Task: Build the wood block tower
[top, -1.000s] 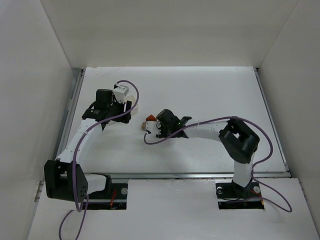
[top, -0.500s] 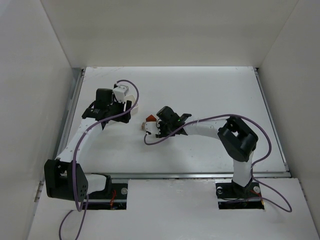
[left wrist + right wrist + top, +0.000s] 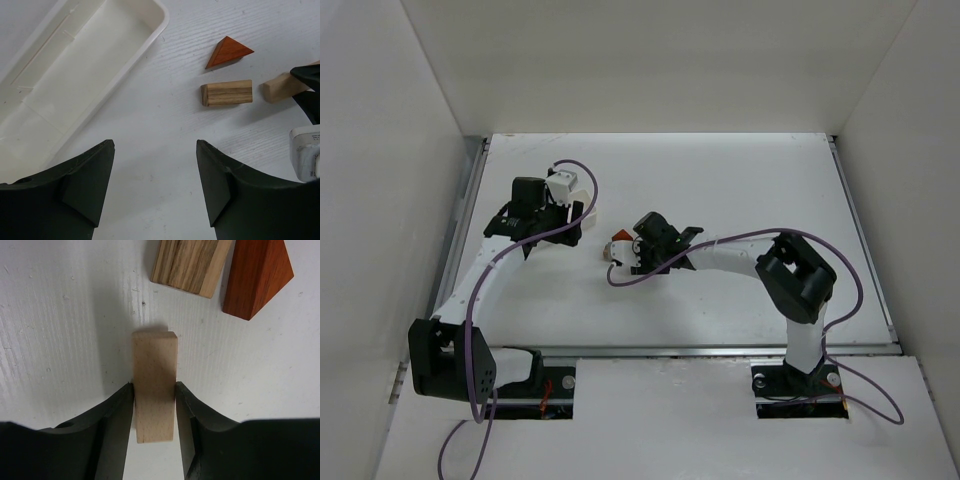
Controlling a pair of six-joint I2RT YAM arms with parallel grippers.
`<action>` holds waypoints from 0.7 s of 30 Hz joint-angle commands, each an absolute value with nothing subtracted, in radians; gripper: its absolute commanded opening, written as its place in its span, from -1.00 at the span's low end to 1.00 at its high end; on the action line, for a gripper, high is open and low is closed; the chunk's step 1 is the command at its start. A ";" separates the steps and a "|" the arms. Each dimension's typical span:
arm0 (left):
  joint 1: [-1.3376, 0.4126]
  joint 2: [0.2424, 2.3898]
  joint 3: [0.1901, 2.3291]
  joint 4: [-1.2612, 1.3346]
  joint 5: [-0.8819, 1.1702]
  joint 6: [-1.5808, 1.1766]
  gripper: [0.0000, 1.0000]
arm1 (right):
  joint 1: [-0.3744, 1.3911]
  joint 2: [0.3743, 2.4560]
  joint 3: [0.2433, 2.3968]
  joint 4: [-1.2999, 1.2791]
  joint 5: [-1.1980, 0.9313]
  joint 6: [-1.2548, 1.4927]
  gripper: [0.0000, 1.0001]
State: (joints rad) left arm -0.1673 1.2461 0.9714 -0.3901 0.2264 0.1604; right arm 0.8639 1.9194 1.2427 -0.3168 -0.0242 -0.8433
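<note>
While the right gripper pinches a pale tan block by its long sides, the bar's long axis runs along the fingers, toward a striped block and the reddish triangular piece just beyond. The left gripper hangs spread wide near a white tray on the white, wall-enclosed table.

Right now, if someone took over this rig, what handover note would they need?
Left end effector: open, holding nothing, over the table beside the white tray.
Right end effector: shut on the pale block.
The striped block and the red triangular piece lie on the table just beyond it, apart from each other.
Done: nothing stacked yet.
Left: build the whole tower.
</note>
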 commanded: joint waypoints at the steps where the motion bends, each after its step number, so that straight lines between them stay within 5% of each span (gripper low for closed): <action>1: -0.164 1.215 1.005 -0.393 0.221 0.170 0.28 | 0.865 1.947 1.243 -0.405 -0.078 -0.801 -0.09; 21: -0.164 1.197 1.005 -0.402 0.212 0.170 0.30 | 0.865 1.959 1.272 -0.387 -0.051 -0.744 0.01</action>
State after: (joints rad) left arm -0.1673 1.2316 0.9714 -0.3935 0.2188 0.1608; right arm 0.8639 1.9236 1.2598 -0.3336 -0.0265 -0.7738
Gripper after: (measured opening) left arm 0.647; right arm 0.504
